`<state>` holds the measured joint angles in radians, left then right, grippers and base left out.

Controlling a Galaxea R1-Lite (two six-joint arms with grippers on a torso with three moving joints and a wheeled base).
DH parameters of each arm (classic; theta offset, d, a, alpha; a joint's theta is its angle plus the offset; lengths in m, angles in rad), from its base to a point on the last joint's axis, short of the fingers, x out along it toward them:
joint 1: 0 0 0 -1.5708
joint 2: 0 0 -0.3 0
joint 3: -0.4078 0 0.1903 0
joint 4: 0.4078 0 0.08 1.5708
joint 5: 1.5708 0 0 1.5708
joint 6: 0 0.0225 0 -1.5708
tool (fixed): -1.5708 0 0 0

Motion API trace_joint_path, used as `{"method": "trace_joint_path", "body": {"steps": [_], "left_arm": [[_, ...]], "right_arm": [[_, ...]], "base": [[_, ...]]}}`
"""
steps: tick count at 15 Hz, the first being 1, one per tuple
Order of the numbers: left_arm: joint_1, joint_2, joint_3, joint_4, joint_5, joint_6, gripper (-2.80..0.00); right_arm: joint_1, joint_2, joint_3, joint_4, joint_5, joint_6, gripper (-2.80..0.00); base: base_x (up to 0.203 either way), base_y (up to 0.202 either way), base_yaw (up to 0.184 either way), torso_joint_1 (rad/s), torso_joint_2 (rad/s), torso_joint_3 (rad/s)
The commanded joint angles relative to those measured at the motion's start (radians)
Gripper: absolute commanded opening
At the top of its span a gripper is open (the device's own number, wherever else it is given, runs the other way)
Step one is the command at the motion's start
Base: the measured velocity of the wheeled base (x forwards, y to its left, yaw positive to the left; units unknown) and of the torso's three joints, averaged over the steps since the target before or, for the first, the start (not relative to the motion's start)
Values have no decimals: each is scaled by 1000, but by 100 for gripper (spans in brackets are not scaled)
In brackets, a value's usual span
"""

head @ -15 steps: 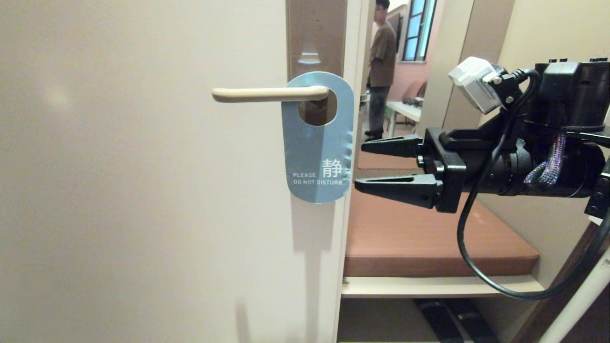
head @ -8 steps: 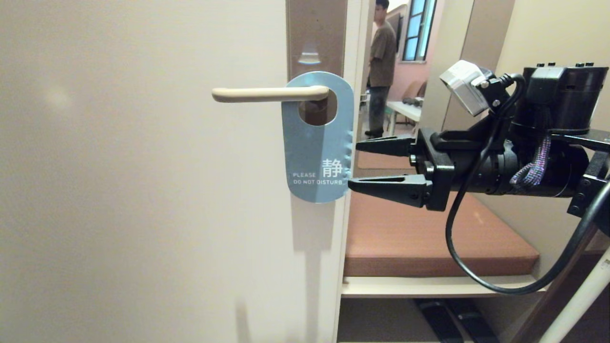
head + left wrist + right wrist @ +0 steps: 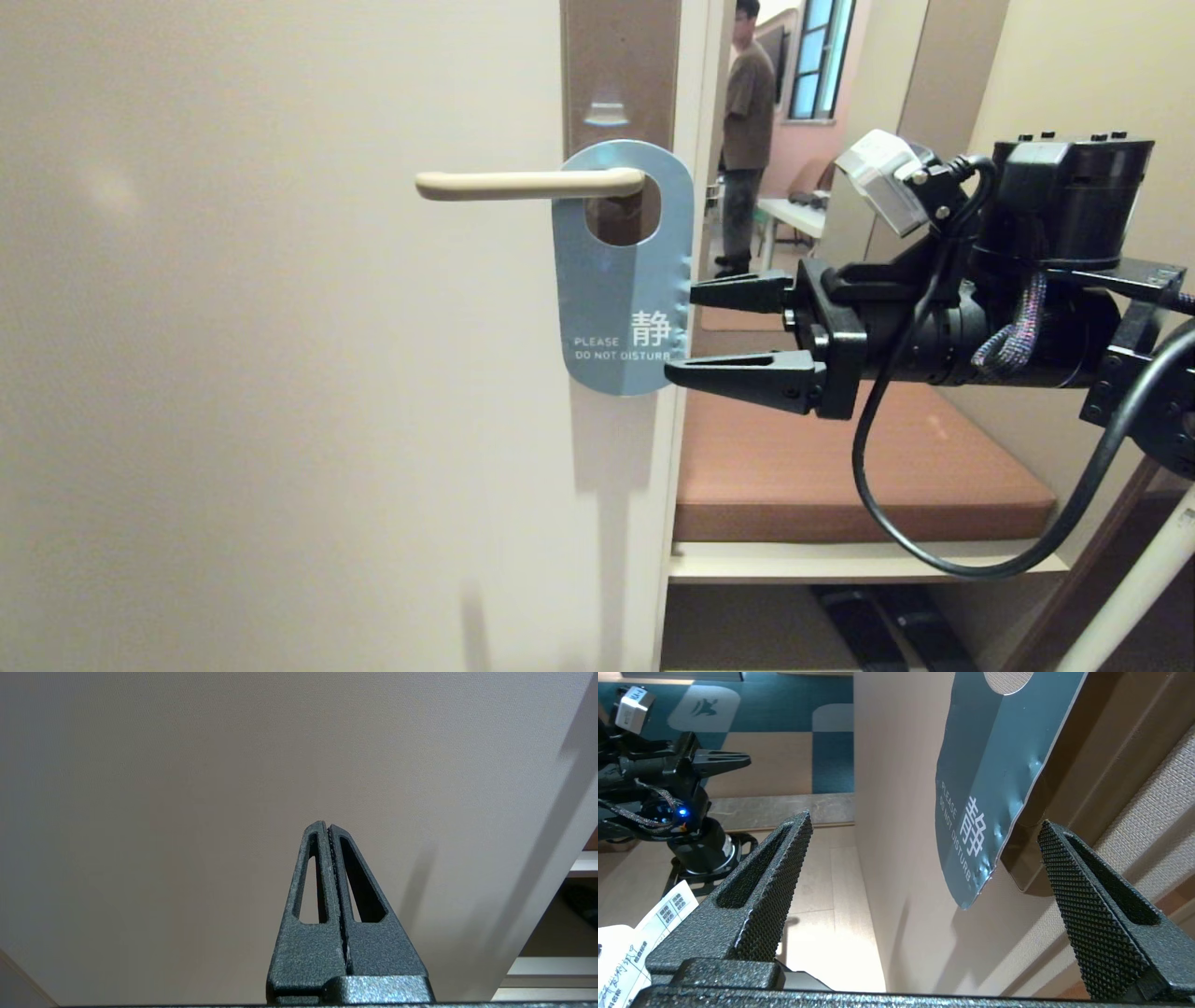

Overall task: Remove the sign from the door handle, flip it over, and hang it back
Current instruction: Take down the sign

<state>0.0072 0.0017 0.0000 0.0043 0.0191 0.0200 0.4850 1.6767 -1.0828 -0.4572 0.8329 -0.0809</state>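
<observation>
Dented slate-blue card sign (image 3: pixel 621 280) is hung on smooth cream handle (image 3: pixel 523 184), flanked by spread, knurled fingers of right gripper (image 3: pixel 680 329).

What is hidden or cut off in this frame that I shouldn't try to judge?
- Sign: back face, turned to the door in every view.
- Door handle: outside both wrist views.
- Right gripper: contact with the sign's edge unclear.
- Left gripper: outside the head view.

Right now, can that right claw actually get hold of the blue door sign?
Probably yes. The right gripper stands open at the edge of the sign, one finger on each side of the card, and nothing else lies between them.
</observation>
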Motion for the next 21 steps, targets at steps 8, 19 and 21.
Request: {"method": "trace_joint_path", "body": {"steps": [8, 19, 21], "left_arm": [[0, 0, 0, 0, -1, 0, -280], [0, 0, 0, 0, 1, 0, -280], [0, 0, 0, 0, -1, 0, -280]], "right_arm": [[6, 47, -20, -53, 40, 0, 0], [45, 71, -52, -67, 43, 7, 0], [50, 76, -54, -69, 43, 7, 0]], "base": [[0, 0, 0, 0, 0, 0], [0, 0, 0, 0, 0, 0], [0, 0, 0, 0, 0, 0]]}}
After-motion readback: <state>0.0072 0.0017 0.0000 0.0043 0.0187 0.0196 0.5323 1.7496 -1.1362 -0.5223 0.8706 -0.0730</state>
